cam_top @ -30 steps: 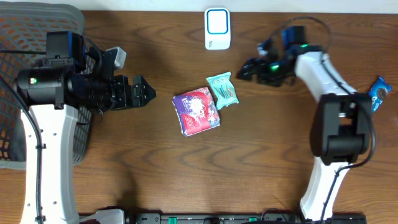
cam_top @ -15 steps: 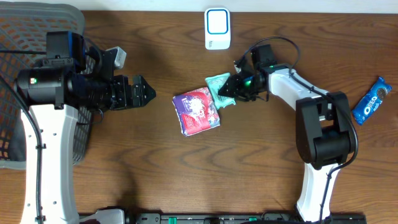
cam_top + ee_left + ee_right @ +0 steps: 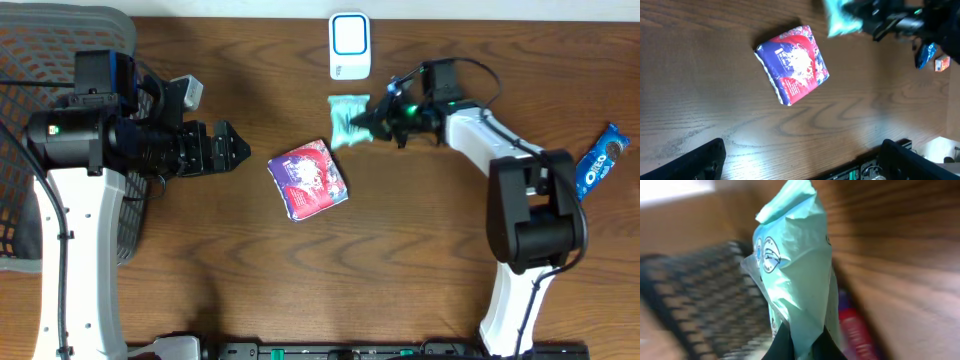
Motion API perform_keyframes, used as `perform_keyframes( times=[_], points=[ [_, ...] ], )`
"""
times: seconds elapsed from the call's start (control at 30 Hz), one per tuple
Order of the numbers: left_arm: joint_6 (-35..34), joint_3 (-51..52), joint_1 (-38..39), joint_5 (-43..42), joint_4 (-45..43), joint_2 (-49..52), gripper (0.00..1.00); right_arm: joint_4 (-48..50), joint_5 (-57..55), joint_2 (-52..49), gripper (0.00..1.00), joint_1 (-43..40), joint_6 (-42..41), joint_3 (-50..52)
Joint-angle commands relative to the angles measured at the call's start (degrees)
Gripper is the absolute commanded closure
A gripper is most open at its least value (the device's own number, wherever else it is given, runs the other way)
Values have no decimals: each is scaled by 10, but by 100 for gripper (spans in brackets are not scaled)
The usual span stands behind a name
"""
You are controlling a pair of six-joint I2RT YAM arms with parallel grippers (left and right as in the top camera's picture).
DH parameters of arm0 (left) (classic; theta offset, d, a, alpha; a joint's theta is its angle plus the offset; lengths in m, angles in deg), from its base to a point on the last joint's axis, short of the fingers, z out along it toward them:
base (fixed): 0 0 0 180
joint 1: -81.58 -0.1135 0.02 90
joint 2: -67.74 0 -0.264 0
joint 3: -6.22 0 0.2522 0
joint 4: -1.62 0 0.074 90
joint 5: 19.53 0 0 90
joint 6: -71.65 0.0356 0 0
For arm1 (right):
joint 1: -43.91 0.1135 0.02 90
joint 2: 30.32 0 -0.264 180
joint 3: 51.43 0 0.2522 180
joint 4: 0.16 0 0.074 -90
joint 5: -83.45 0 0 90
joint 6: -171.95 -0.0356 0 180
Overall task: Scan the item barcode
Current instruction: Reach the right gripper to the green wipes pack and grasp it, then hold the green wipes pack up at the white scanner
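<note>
Packet (image 3: pixel 795 275), pale teal, crumpled, with black-and-white cartoon eye print

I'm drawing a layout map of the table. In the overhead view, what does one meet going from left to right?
Grey mesh basket → left claw → red-and-purple foil pouch → crumpled teal plastic packet, pinched by the right claw → blue Oreo wrapper.

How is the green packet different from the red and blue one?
The green packet is smaller, the red and blue packet bigger. The green packet is pinched in the right gripper; the red and blue packet lies flat on the table, untouched. Both are soft printed packets.
</note>
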Motion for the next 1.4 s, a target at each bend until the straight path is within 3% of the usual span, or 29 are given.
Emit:
perform_keyframes(
  times=[0.0,0.1,0.2,0.33,0.6,1.07,1.37],
  points=[
    [6,3,1,5,2,2,2,64,116,39,99,-13,-295,-15],
    [6,3,1,5,2,2,2,123,150,40,98,-14,-486,-15],
    [6,3,1,5,2,2,2,223,158,40,99,-14,-611,-15],
    [6,3,1,5,2,2,2,304,122,42,99,-15,-617,-20],
    [6,3,1,5,2,2,2,305,128,43,99,-16,-617,-20],
    [6,3,1,5,2,2,2,287,149,45,99,-60,-617,-20],
    [6,3,1,5,2,2,2,208,154,43,99,-119,-617,-20]
  ],
)
